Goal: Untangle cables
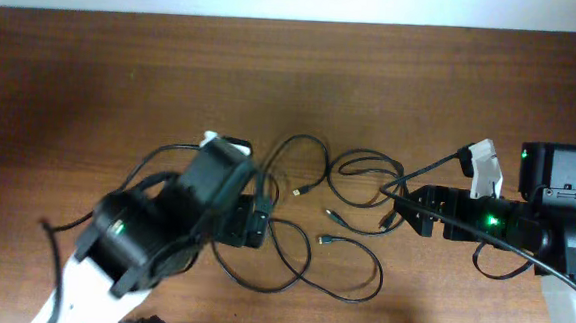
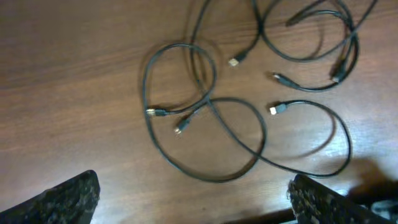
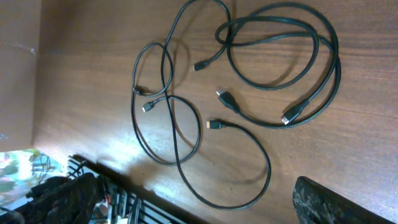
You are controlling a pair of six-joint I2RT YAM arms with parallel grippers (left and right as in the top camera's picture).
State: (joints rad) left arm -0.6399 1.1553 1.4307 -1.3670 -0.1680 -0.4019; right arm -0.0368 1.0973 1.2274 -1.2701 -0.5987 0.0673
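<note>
The wooden table (image 1: 93, 69) spreads beneath both arms. The left gripper (image 2: 194, 186) has its fingers (image 2: 68, 199) spread wide, gripping nothing. The right gripper (image 3: 193, 186) is equally wide and empty. The cables (image 2: 208, 102) lie flat on the wood just ahead of both sets of fingertips, between the two grippers, in crossing loops. Their small plug ends (image 2: 277, 109) rest loose, untouched.

Both arms black w/ white lower sections: left arm (image 1: 149, 228), right arm (image 1: 539, 227). Small green lights (image 1: 493, 220) on each. Right has white bracket (image 1: 485, 169) & thick black wire (image 1: 508, 257). Fingers (image 2: 68, 199) rough, black, grainy
</note>
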